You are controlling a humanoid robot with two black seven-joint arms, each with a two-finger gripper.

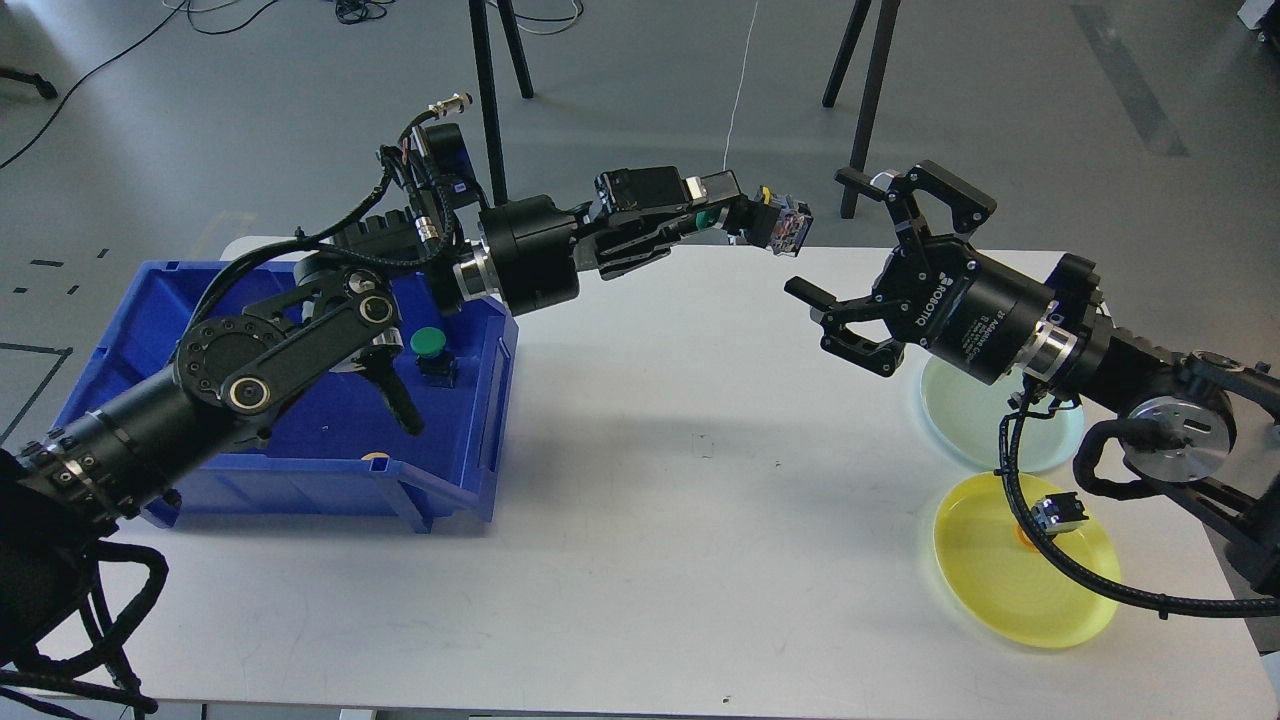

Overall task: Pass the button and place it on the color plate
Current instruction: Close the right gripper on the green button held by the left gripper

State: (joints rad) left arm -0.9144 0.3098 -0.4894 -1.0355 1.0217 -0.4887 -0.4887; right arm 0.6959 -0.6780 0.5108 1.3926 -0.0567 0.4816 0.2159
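My left gripper [735, 214] is shut on a green button [775, 224] and holds it in the air over the table's far edge, its see-through contact block pointing right. My right gripper [830, 235] is open and empty, just right of the button, its fingers spread towards it. A pale green plate [990, 425] and a yellow plate [1020, 590] lie at the table's right. An orange button [1050, 518] stands on the yellow plate, partly behind my right arm's cable. Another green button [432, 352] stands in the blue bin [300, 470].
The blue bin stands at the table's left, with my left arm reaching over it. A yellow button cap [375, 458] shows at its front wall. Black stand legs [865, 110] rise behind the table. The white table [650, 540] lies between bin and plates.
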